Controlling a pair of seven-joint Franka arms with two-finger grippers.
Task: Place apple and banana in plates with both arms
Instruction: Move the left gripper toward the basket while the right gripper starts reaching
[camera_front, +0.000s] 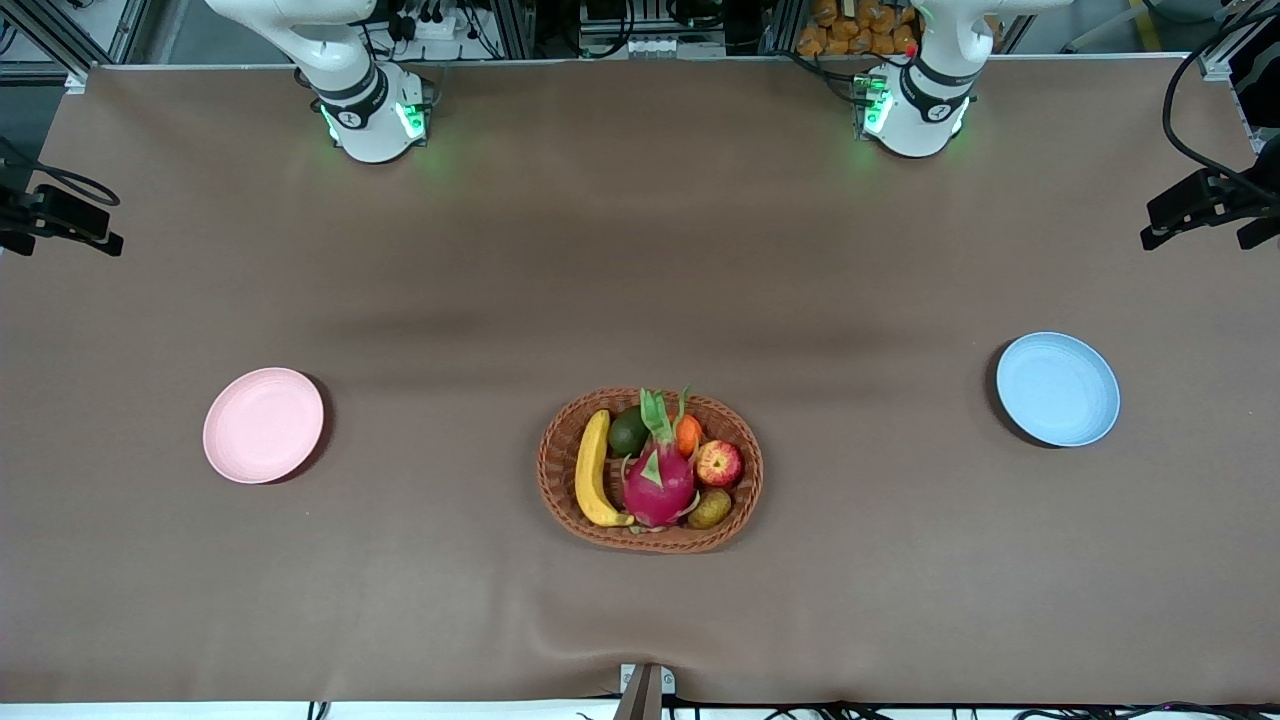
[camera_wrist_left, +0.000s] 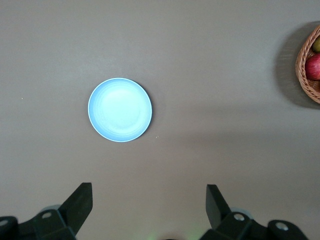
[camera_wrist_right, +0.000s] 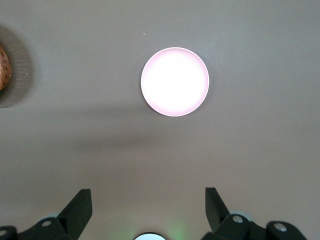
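Yellow banana (camera_front: 591, 470): lies in the wicker basket (camera_front: 560, 490) at the side toward the right arm's end, long axis running from farther to nearer the front camera, its nearer tip curving in under the dragon fruit (camera_front: 657, 482).
Apple (camera_front: 719, 464): in the same basket, at the side toward the left arm's end, between the orange piece (camera_front: 688, 434) and the kiwi (camera_front: 709, 509).
Pink plate (camera_front: 263, 424): bare, toward the right arm's end.
Blue plate (camera_front: 1057, 388): bare, toward the left arm's end.
Left gripper (camera_wrist_left: 149, 202): high over the table, fingers spread wide, holding nothing.
Right gripper (camera_wrist_right: 148, 205): likewise high, fingers apart.
Cut off: both wrist views show only the basket's edge.
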